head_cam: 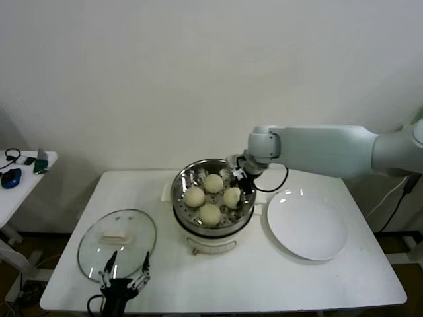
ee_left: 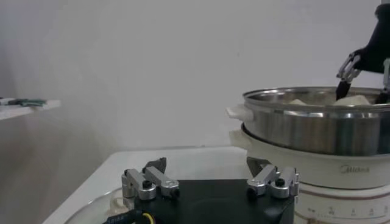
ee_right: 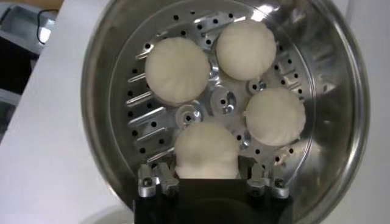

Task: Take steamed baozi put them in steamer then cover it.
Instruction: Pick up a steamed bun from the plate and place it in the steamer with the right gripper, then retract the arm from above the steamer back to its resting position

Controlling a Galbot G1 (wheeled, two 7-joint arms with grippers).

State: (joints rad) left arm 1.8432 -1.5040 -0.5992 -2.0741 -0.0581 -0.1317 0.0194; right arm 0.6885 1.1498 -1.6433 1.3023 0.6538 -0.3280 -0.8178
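The steamer (head_cam: 180, 183) stands mid-table on its white pot base and holds four baozi (head_cam: 213, 183), (head_cam: 194, 196), (head_cam: 232, 196), (head_cam: 209, 214). My right gripper (head_cam: 242, 179) reaches into the steamer's right side. In the right wrist view it (ee_right: 206, 175) is open, its fingers on either side of the nearest baozi (ee_right: 206, 146), which rests on the perforated floor; the other three (ee_right: 177, 70), (ee_right: 245, 49), (ee_right: 275, 115) lie beyond. The cover (head_cam: 117, 244) lies flat on the table at front left. My left gripper (head_cam: 127, 263) is open and empty at the cover's near edge.
An empty white plate (head_cam: 307, 223) lies right of the steamer. A small side table (head_cam: 23, 173) with a few items stands far left. In the left wrist view the steamer wall (ee_left: 317, 125) rises just beyond my left gripper (ee_left: 207, 164).
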